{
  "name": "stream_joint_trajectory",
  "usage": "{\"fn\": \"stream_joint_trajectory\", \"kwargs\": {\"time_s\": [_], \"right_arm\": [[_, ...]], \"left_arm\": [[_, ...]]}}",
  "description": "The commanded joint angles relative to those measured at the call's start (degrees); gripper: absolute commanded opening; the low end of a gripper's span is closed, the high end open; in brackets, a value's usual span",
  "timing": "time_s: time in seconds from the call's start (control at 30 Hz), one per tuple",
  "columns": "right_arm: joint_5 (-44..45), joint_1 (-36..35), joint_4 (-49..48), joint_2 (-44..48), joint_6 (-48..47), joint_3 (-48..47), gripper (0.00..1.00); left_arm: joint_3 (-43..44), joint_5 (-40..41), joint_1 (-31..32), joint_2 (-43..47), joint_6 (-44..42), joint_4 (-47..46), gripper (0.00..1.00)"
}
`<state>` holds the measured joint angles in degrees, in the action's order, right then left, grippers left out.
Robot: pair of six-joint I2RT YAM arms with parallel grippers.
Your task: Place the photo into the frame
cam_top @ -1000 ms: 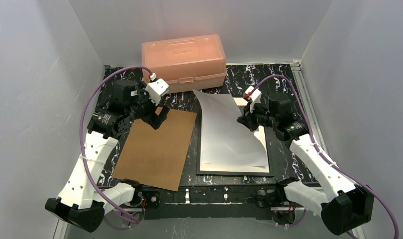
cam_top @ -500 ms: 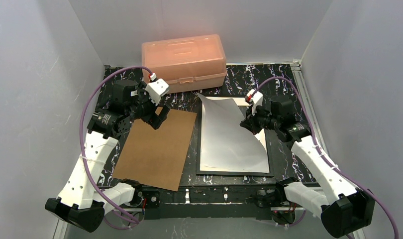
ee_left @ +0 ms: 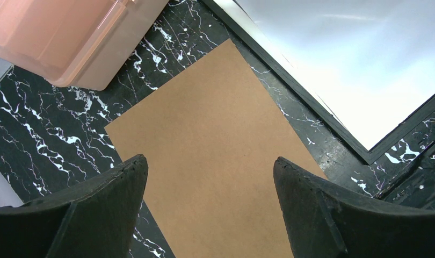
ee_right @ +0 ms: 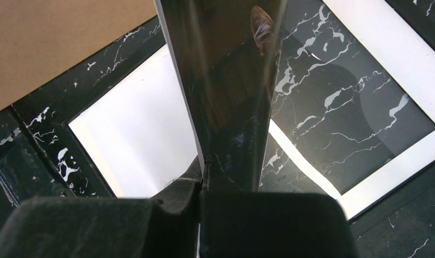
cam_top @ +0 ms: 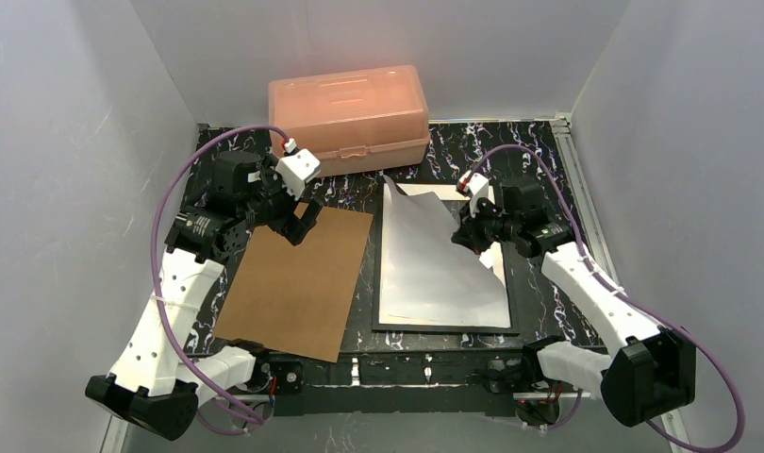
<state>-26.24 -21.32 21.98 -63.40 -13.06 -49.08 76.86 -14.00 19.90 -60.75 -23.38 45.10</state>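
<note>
In the overhead view the right gripper (cam_top: pixel 465 234) sits right of centre, its jaws pressed together on the right edge of the photo (cam_top: pixel 435 264). The photo shows its plain white back. Its lower part lies over the black frame (cam_top: pixel 442 327) in the lower middle of the view, and its right side curls up off the frame where it is pinched. In the right wrist view the photo (ee_right: pixel 231 80) rises from the clamped fingertips up the middle as a dark, glossy sheet seen nearly edge-on. To its right, the white mat (ee_right: pixel 398 48) lies inside the frame, with marbled table showing through its opening.

The left gripper (cam_top: pixel 301 225) hangs left of centre over the top corner of the brown board (cam_top: pixel 298 283). Its fingers (ee_left: pixel 118 183) are spread wide apart and hold nothing. The board lies flat on the marbled table (cam_top: pixel 539 160), just beside the frame's left edge. A peach box (cam_top: pixel 350 113) stands at the top centre, behind both.
</note>
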Motion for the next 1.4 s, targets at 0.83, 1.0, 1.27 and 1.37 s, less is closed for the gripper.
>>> {"fn": "stream_joint_trajectory", "kwargs": {"time_s": [0.83,1.0,1.27,1.37], "right_arm": [[13.42,0.83,-1.15,-9.14,-0.79,-6.67,0.25],[15.97,1.41,-2.83,-10.25,1.59,-6.23,0.4],[15.93,3.36,-8.09,-7.82,4.5,-2.22,0.44],[14.81,4.28,-9.77,-6.42,4.67,-0.29,0.41]], "left_arm": [[-0.4,-0.75,0.06,-0.2,0.16,0.43,0.84],[-0.7,-0.75,0.05,-0.07,-0.02,0.34,0.84],[-1.61,-1.02,0.08,0.11,-0.17,-0.18,0.84],[-1.76,-0.92,0.05,0.19,-0.34,-0.29,0.84]]}}
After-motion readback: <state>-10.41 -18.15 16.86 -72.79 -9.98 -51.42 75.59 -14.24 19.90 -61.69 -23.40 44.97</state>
